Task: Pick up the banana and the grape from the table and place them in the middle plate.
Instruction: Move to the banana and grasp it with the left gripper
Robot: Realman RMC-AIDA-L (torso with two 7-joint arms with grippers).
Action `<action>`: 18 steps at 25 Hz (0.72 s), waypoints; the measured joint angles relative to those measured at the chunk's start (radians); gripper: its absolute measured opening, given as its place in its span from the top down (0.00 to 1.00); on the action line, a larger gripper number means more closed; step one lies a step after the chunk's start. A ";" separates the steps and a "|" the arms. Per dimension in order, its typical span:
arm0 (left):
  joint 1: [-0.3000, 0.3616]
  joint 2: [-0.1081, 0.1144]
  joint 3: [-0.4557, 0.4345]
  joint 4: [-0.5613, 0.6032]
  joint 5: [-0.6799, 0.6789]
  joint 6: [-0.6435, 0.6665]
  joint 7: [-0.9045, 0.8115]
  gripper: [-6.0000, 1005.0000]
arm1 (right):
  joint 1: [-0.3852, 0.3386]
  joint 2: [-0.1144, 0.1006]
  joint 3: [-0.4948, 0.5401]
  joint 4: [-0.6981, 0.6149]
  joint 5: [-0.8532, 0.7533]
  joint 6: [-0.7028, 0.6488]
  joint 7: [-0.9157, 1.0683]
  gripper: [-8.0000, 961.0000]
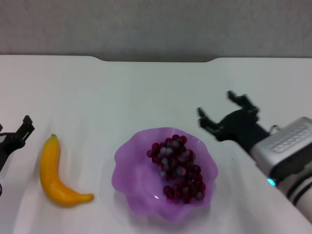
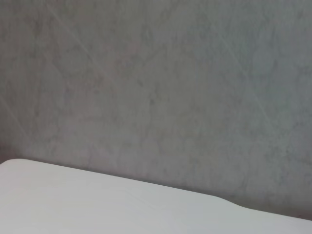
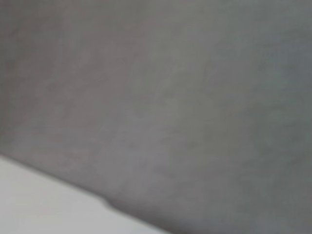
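White table [image 1: 146,92] holds the grape [image 1: 178,165] in the middle plate [image 1: 131,170]; the banana [image 1: 53,175] lies left. Right gripper [image 1: 222,109] hovers beside the plate, fingers apart, empty; left gripper [image 1: 19,134], finger state unclear, sits near the banana.

The right gripper [image 1: 222,111] hovers just right of the plate, fingers spread; the left gripper [image 1: 19,132] sits at the table's left edge.

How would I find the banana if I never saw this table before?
Look at the white table and find the wavy purple plate holding grapes. On the robot's left of it, lying on the table, is the banana: the only yellow, curved thing, with a green tip.
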 joint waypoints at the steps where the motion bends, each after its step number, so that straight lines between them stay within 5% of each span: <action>1: 0.001 0.000 0.000 0.000 -0.001 0.000 0.000 0.11 | -0.013 0.000 0.012 -0.011 0.001 -0.030 0.000 0.13; 7: 0.002 0.000 0.000 0.001 -0.004 0.000 0.000 0.11 | -0.035 0.006 0.011 -0.185 0.026 -0.233 0.065 0.10; 18: -0.014 0.004 0.041 -0.039 0.001 -0.008 -0.017 0.11 | 0.076 0.009 -0.063 -0.533 0.024 -0.376 0.467 0.08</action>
